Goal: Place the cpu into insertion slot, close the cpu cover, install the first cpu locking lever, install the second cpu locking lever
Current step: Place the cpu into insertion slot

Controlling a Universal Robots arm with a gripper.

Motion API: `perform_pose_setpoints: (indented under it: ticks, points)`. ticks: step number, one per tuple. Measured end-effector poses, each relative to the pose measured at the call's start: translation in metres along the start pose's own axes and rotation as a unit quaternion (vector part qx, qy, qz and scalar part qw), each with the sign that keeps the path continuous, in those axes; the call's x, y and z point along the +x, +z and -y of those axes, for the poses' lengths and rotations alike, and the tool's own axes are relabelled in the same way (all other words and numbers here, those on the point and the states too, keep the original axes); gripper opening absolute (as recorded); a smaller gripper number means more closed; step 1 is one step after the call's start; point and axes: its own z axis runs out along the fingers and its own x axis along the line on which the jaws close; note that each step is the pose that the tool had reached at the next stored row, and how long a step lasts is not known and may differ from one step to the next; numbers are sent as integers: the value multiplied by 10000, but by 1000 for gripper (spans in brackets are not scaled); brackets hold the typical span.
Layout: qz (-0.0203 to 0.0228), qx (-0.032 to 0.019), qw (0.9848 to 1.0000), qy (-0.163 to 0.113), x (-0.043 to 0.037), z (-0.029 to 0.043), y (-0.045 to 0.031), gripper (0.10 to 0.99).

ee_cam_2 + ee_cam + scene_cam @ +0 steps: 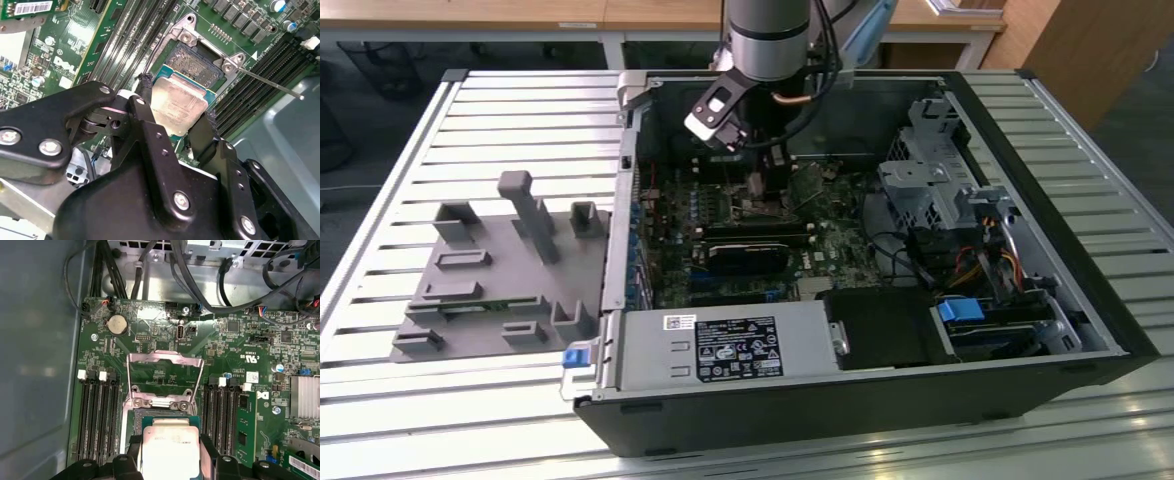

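Two opposite edges of the cpu (177,107) are clamped in my end effector (178,101), held close over the insertion slot (196,62), unseated. The cpu cover (165,358) stands open. I judge the chip light, rigid, fragile underneath: edges are the only safe hold.

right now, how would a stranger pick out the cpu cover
Inside the open case, find the green board and the gap between its two banks of black memory slots. The cpu cover is the thin silver frame flipped open there, just beyond the cpu in the gripper; it alone has a window through it.
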Motion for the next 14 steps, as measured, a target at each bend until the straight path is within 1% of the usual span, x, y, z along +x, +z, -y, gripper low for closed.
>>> perform_pose_setpoints:
  ticks: [8,14]
  points:
    - [1,0,10000,24,14,23,99,541]
    - [7,0,10000,78,23,38,150,541]
